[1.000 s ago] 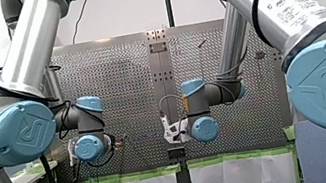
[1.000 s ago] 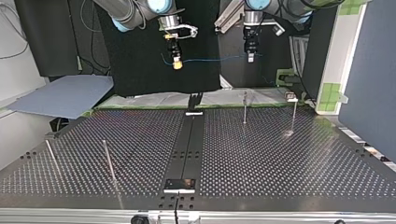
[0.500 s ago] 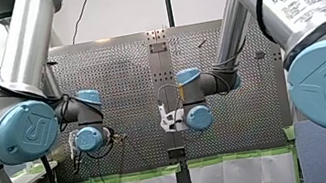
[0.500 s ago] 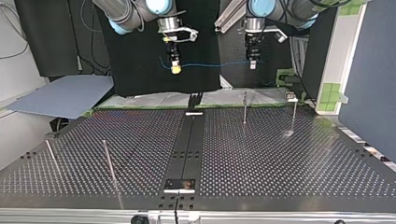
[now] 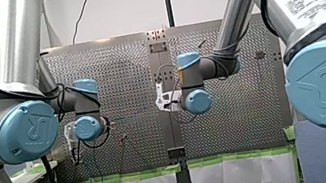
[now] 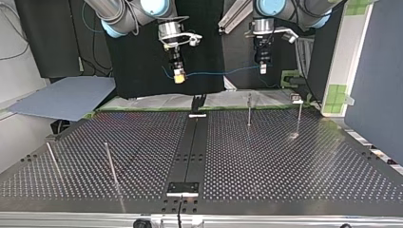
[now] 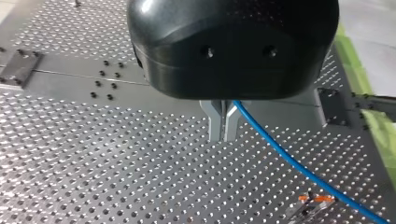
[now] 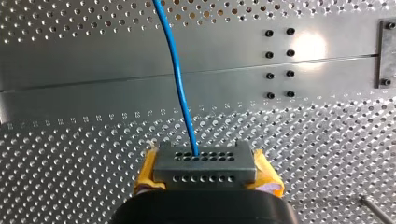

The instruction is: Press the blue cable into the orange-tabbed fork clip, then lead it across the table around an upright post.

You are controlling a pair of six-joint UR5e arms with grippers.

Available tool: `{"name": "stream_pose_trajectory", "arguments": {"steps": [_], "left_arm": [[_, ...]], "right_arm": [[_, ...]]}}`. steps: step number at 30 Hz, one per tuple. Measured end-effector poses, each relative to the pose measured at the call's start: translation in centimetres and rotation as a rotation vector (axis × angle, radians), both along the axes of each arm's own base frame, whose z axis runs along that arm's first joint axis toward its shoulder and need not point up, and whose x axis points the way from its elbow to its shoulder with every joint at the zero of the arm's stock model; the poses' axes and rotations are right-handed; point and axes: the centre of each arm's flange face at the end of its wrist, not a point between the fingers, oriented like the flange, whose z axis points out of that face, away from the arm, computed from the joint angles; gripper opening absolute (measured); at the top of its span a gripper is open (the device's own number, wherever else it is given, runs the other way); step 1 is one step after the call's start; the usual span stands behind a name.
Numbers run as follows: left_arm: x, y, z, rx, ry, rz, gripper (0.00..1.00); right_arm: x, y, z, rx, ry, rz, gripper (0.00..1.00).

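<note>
The blue cable [image 6: 218, 73] hangs stretched in the air between my two grippers, beyond the table's far edge in the top view. My right gripper [image 6: 179, 77], with yellow pads, is shut on one end; in the right wrist view the cable [image 8: 177, 70] runs straight ahead out of the shut gripper [image 8: 204, 156]. My left gripper [image 6: 263, 70] is shut on the cable too; its metal fingers [image 7: 215, 122] pinch it, and the cable [image 7: 289, 163] trails off past the orange-tabbed clip [image 7: 315, 200], which sits on the perforated plate below and to one side.
Thin upright posts stand on the table: two at the top view's far right [image 6: 249, 109] [image 6: 299, 116] and two at its near left [image 6: 110, 164] [image 6: 52, 159]. A dark rail [image 6: 190, 152] runs down the middle, with a black fork fixture [image 6: 198, 102] at its far end.
Both grippers, still holding the cable, have come higher and nearer the camera in the top view. In the front view both wrists have moved higher.
</note>
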Motion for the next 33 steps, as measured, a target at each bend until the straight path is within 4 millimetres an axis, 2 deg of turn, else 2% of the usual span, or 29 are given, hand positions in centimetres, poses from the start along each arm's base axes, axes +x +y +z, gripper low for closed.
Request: {"name": "stream_pose_trajectory", "arguments": {"steps": [10,23,29,33], "left_arm": [[1.0,0.0,0.1,-0.040,-0.049,0.010,0.01],[3.9,-0.2,-2.7,-0.020,-0.013,0.026,0.01],[4.2,0.1,-4.5,-0.027,0.026,0.038,0.01],[4.3,0.4,-5.0,-0.029,0.035,0.048,0.01]], "right_arm": [[1.8,-1.6,-3.2,-0.006,-0.021,0.022,0.00],[3.6,-4.0,-7.6,0.036,-0.017,0.019,0.00],[4.4,-5.6,-9.6,0.055,-0.008,0.015,0.00],[4.8,-6.9,-11.0,0.069,-0.001,0.014,0.00]]}}
